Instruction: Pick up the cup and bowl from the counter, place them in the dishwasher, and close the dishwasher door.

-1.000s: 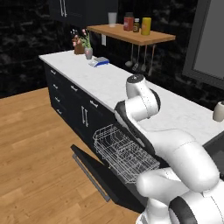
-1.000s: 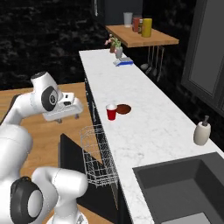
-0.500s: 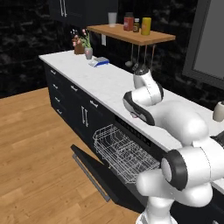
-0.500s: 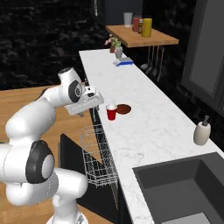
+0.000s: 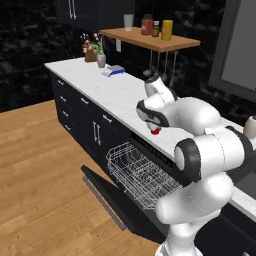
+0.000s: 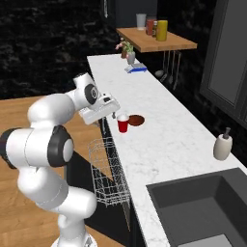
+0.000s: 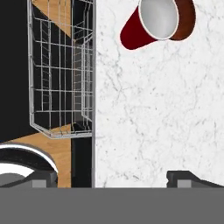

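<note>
Swinging in from over the wooden floor, the arm has carried its end effector (image 6: 114,115) to the table (image 6: 159,140) edge, where it now hangs just beside the cup (image 6: 123,123), fingers spread wide and holding nothing. Standing upright on the white marble, the red cup (image 7: 151,24) has the brown bowl (image 6: 136,120) right next to it on the far side; from the hand camera the bowl (image 7: 186,19) peeks out behind the cup's white rim, and whether the two touch cannot be told. Below the table edge the dishwasher (image 5: 150,172) stands open, its wire rack (image 5: 140,175) pulled out over the lowered black door (image 5: 107,195), whose grey bar handle runs along the outer edge. The rack (image 7: 61,74) also shows in the hand view, beside the marble. Farther along the table sit a small potted plant (image 6: 129,52) and a blue item, with jars on the wooden shelf (image 6: 157,41) above.
</note>
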Available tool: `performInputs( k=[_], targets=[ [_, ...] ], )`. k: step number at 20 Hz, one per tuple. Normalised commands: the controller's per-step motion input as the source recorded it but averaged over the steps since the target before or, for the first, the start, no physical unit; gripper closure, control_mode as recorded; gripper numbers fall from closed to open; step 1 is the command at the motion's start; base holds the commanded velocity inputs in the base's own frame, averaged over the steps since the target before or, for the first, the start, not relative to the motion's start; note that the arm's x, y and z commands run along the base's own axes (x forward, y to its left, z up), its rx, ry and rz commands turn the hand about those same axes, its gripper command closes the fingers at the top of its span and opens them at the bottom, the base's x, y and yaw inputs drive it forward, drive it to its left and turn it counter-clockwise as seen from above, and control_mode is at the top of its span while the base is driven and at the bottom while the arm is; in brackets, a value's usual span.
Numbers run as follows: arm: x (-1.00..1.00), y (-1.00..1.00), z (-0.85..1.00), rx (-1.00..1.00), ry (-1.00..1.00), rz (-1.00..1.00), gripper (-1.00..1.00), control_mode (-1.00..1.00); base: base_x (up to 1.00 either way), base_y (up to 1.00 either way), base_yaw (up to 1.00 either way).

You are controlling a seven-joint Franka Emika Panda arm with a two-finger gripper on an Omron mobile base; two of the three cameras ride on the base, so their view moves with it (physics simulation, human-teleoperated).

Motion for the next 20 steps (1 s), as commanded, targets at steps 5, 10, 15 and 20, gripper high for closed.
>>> performInputs(
  k=[5, 10, 15, 20],
  targets=[
    [0.1, -0.01, -0.29, -0.01, 0.05, 0.0, -1.0, -1.0, 0.0, 0.0, 0.0],
    [0.01, 0.08, -0.36, -0.01, 0.05, 0.0, -1.0, -1.0, 0.0, 0.0, 0.0],
    [0.11, 0.0, -0.32, 0.0, 0.0, 0.0, -1.0, -1.0, 0.0, 0.0, 0.0],
    [0.26, 0.0, -0.16, 0.0, -0.01, 0.04, -1.0, -1.0, 0.0, 0.0, 0.0]
  ],
)
